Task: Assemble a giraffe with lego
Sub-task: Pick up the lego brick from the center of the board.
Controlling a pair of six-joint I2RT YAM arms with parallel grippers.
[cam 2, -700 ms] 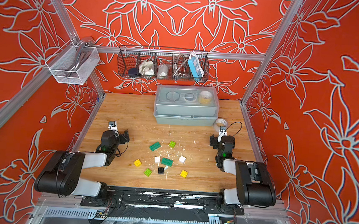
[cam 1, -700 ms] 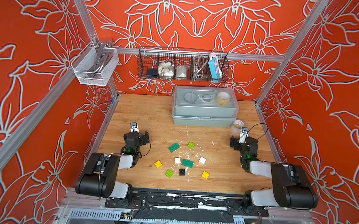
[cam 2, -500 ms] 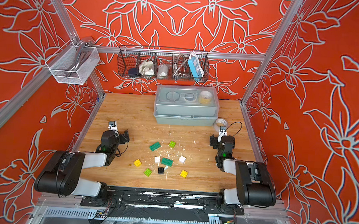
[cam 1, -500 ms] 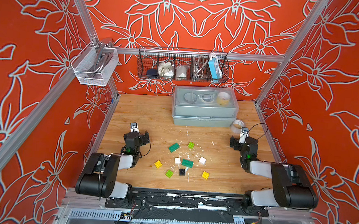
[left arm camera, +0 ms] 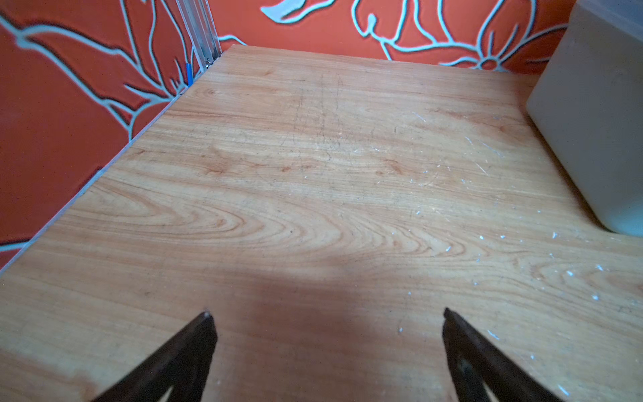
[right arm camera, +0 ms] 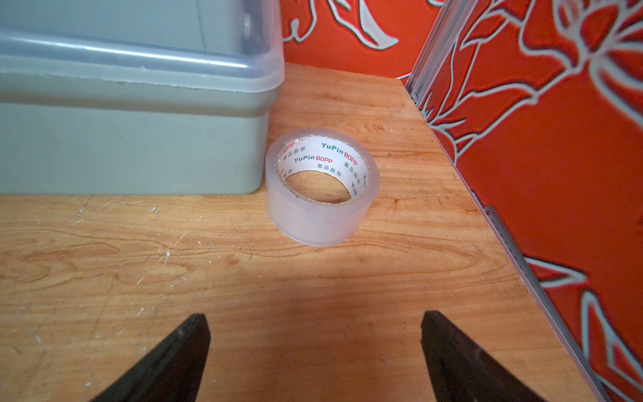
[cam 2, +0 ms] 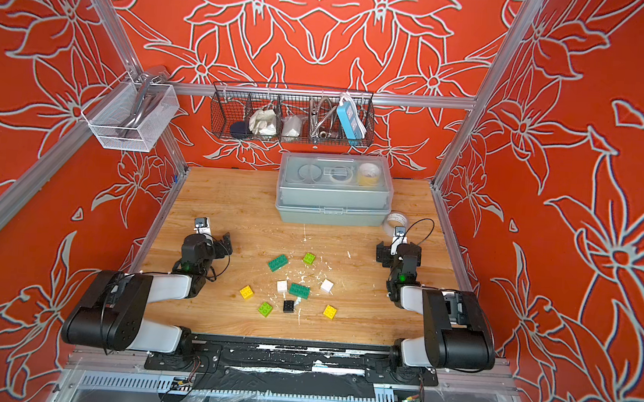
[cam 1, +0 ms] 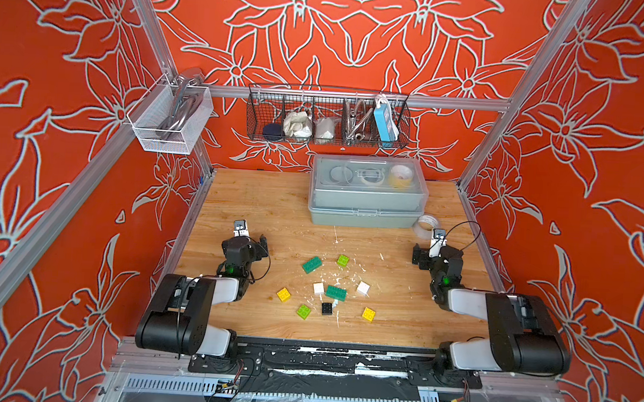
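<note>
Your left gripper [left arm camera: 327, 312] and right gripper [right arm camera: 313, 315] stood wide apart, empty, at table [cam 1: 266, 206] sides; nine loose bricks [cam 1: 336, 292] lay scattered between, none joined. Judged light, rigid, slick: pinch flat side walls, not studs

Top views: high over the near edge, looking down on the whole surface [cam 1: 274, 206].
Left wrist: low, close, facing the far-left corner.
Right wrist: low, close, facing the far-right corner.
Shared: both wrist views catch the grey box [right arm camera: 121, 146].
</note>
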